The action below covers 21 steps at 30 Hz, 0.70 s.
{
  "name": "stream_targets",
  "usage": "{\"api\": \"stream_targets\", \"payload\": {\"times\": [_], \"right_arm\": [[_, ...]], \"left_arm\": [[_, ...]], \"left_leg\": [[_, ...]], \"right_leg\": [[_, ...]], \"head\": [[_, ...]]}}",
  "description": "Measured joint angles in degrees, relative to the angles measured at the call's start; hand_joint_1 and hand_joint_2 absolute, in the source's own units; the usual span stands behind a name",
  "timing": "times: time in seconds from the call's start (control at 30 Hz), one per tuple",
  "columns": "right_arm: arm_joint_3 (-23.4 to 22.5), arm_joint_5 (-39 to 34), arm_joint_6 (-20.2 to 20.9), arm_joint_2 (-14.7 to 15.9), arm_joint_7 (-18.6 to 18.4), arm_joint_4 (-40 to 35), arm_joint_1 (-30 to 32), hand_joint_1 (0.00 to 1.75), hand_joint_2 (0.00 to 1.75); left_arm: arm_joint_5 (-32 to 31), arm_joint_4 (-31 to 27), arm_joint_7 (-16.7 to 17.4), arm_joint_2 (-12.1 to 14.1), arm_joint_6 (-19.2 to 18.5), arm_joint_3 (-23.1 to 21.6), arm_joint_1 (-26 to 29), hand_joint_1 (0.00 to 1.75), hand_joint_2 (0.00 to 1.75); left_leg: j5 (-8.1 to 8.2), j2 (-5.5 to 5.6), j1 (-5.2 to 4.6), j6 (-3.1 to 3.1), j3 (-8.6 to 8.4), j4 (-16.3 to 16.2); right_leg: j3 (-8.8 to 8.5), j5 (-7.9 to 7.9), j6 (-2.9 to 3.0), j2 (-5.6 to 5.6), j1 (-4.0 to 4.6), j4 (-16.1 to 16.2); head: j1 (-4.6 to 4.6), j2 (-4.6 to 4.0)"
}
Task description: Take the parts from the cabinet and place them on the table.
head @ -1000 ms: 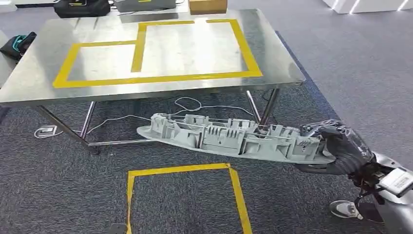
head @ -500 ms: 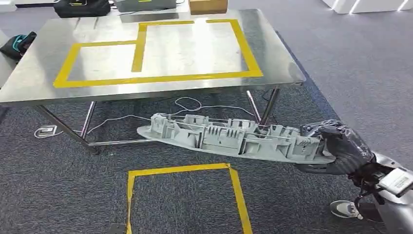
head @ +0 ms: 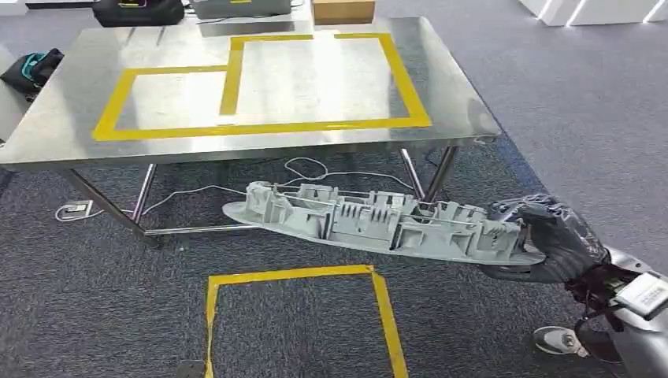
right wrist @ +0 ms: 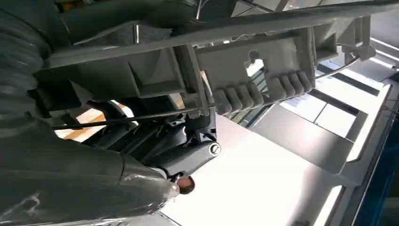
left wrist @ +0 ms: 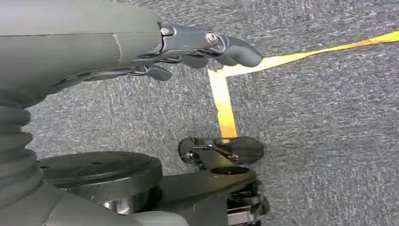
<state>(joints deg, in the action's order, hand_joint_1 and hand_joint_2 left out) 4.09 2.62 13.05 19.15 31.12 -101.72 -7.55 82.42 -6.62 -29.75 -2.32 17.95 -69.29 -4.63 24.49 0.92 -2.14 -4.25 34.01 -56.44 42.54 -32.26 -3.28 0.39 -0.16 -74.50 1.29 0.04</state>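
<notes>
Table (head: 71, 146) shifted slightly in view, right hand (head: 555, 240) gripping grey part (head: 370, 220)

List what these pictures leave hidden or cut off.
- Head view: the right hand grips one end of the long grey ribbed plastic part; the part hides how its fingers lie.
- Head view: the black bags and brown cardboard box beyond the steel table are cut by the top edge.
- Left wrist view: the left hand hangs over carpet; its fingers are partly hidden behind its cover.
</notes>
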Motion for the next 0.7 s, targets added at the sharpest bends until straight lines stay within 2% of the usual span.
{"api": "stream_targets", "payload": {"times": [0.03,0.07,0.1,0.17,0.2,0.23,0.3,0.33,0.37,0.4,0.43,0.5,0.53,0.57,0.6,0.67,0.7], "right_arm": [[0.0,0.02,0.0,0.0,0.0,0.11,0.05,1.75,1.75],[0.0,0.02,0.0,0.0,0.0,0.24,0.13,1.75,1.75],[0.0,0.02,0.0,0.0,0.0,0.33,0.16,1.75,1.75],[0.0,0.02,0.0,0.0,0.0,0.33,0.13,1.75,1.75],[0.0,0.0,0.0,-0.02,0.02,0.48,0.13,1.75,1.75],[0.02,-0.04,0.0,-0.02,0.06,0.57,0.06,1.75,1.75],[0.02,0.04,-0.04,-0.02,0.0,0.61,0.36,1.75,1.75],[0.0,0.09,-0.04,0.0,0.0,0.63,0.44,1.75,1.75],[-0.02,0.07,-0.04,0.0,0.0,0.61,0.44,1.75,1.75],[-0.04,0.07,-0.04,0.0,0.02,0.59,0.36,1.75,1.75],[-0.02,0.04,-0.04,-0.02,0.02,0.59,0.37,1.75,1.75],[0.0,0.02,-0.02,0.0,0.07,0.59,0.4,1.75,1.75],[0.0,0.04,-0.02,0.0,0.04,0.61,0.54,1.75,1.75],[0.0,0.07,-0.02,0.0,0.04,0.61,0.66,1.75,1.75],[0.0,0.07,-0.02,0.0,0.04,0.61,0.66,1.75,1.75],[0.0,0.04,-0.02,0.0,0.04,0.61,0.58,1.75,1.75],[0.0,0.04,-0.02,0.0,0.04,0.63,0.6,1.75,1.75]], "left_arm": [[0.0,0.0,0.0,0.0,0.0,-0.02,0.06,0.0,1.75],[0.0,0.0,0.02,0.0,0.0,-0.02,0.12,0.0,1.75],[-0.02,0.0,0.02,-0.04,-0.02,-0.04,0.14,0.0,1.75],[-0.02,0.0,0.02,-0.13,-0.05,-0.07,0.12,0.0,1.75],[-0.02,0.02,0.02,0.11,-0.05,-0.07,0.1,0.0,1.75],[-0.02,0.0,0.02,0.09,-0.02,-0.07,0.0,0.0,1.75],[-0.02,0.02,0.04,0.11,0.0,-0.11,0.05,0.0,1.75],[-0.02,0.02,0.09,0.13,0.02,-0.13,0.06,0.0,1.75],[-0.02,0.0,0.11,0.35,0.0,-0.15,-0.01,0.0,1.75],[-0.18,0.0,0.13,0.22,0.02,-0.2,-0.08,0.0,1.75],[-0.18,0.0,0.13,0.13,0.02,-0.26,-0.15,0.0,1.75],[-0.17,0.0,0.13,0.11,0.0,-0.33,-0.12,0.0,1.75],[-0.17,0.0,0.18,0.09,0.02,-0.35,0.09,0.0,1.75],[-0.17,0.0,0.18,0.09,0.0,-0.37,0.27,0.0,1.75],[-0.17,0.0,0.17,0.09,0.0,-0.37,0.4,0.0,1.75],[-0.17,0.0,0.17,0.09,0.0,-0.39,0.5,0.0,1.75],[-0.18,0.0,0.17,0.0,0.0,-0.39,0.74,0.0,1.75]], "left_leg": [[0.18,0.0,0.01,0.05,-0.2,-0.02],[0.36,0.0,0.05,0.3,-0.59,-0.03],[0.64,0.02,0.14,0.52,-1.06,-0.07],[1.61,0.07,0.36,1.17,-2.17,-0.41],[2.11,0.11,0.1,1.64,-2.19,-0.6],[2.58,0.14,-0.1,1.73,-1.93,-1.23],[2.59,0.14,-0.13,1.77,-1.94,-1.0],[2.91,0.13,-0.05,1.82,-2.1,-1.03],[3.37,0.07,-0.03,2.25,-2.28,-1.21],[3.73,-0.12,-0.01,2.99,-1.54,-2.91],[5.12,-0.21,0.37,3.6,0.7,-6.65],[7.87,-0.3,1.08,4.23,6.63,-15.68],[7.95,-0.31,1.38,4.33,9.21,-18.8],[6.24,-0.31,1.59,4.44,10.34,-19.03],[3.01,-0.32,1.73,4.51,10.26,-16.78],[-5.13,-0.4,1.86,4.46,7.87,-7.69],[-7.17,-0.65,1.83,4.52,7.01,-4.21]], "right_leg": [[1.38,-0.18,-0.14,-0.02,-0.06,-2.21],[1.31,1.09,-0.29,-0.05,-0.17,-1.51],[-0.07,3.3,-0.4,-0.06,-0.28,1.42],[-5.34,8.84,-0.89,-0.15,-0.71,12.07],[-6.49,7.59,-1.35,0.04,-0.69,13.83],[-7.49,7.07,-0.54,0.26,-0.75,15.07],[-7.25,6.74,0.21,0.36,-0.63,14.81],[-7.31,6.47,0.58,0.42,-0.61,14.79],[-7.9,6.18,0.95,0.45,-0.98,14.97],[-8.41,5.81,1.43,0.34,-1.05,15.08],[-8.9,5.46,1.83,0.2,-1.1,15.24],[-9.8,4.58,1.86,0.16,-1.2,15.38],[-10.47,3.96,1.81,0.19,-1.28,15.38],[-11.36,3.27,1.72,0.22,-1.38,15.39],[-12.42,2.45,1.49,0.27,-1.53,15.41],[-14.91,0.79,0.98,0.27,-1.91,15.58],[-14.88,0.03,0.68,0.18,-1.96,16.03]], "head": [[-0.02,0.0],[0.0,0.0],[-0.02,0.0],[-0.02,0.0],[-0.15,0.0],[-0.46,0.02],[-0.04,0.02],[-0.15,0.02],[-0.24,0.02],[0.2,0.02],[0.53,0.02],[0.48,0.02],[0.5,0.02],[0.46,0.02],[0.48,0.02],[0.48,0.02],[0.57,0.02]]}}
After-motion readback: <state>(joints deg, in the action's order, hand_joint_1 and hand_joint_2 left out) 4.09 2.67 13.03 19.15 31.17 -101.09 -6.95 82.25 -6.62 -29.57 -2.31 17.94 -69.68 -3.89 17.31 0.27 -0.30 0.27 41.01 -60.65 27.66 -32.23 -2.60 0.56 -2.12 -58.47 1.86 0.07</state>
